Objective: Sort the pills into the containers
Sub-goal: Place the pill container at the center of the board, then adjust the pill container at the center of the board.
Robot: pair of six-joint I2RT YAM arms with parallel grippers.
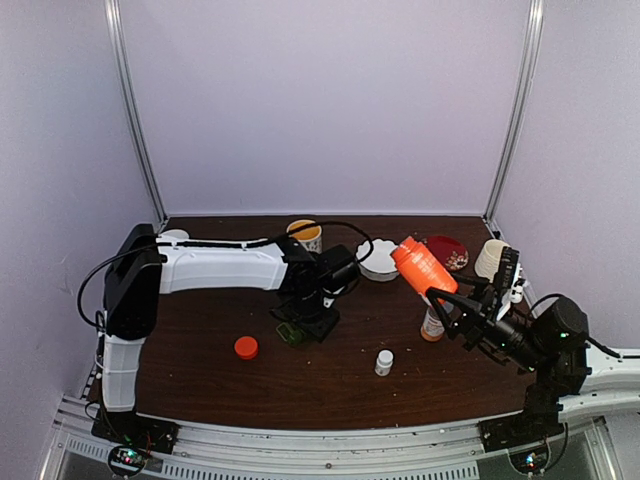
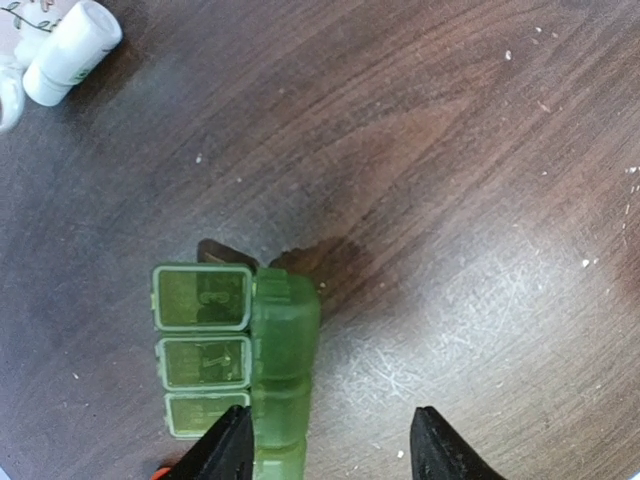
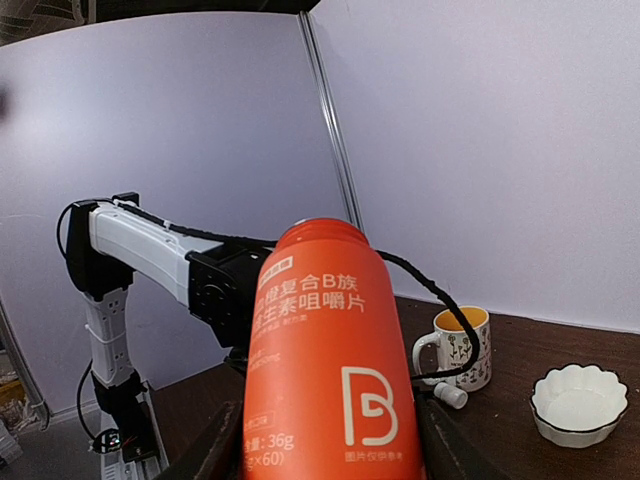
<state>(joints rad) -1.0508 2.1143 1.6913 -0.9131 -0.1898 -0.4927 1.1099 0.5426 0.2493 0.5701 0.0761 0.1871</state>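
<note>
Pill box [image 2: 250,365] lies on worktop [image 2: 480,200] right under L gripper [image 2: 330,435]. Long axis runs fwd from wrist, off-centre by one finger. Jaws part open, nothing held. R gripper [image 3: 325,450] clamps raised orange bottle [image 3: 325,340], well apart from box. L arm nearer.

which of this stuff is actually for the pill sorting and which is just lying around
For the job: green pill box, lid shut, by the left pincer; orange bottle, held in the right pincer.
Lying about: mug, white bowl, red plate, small white bottle.
</note>
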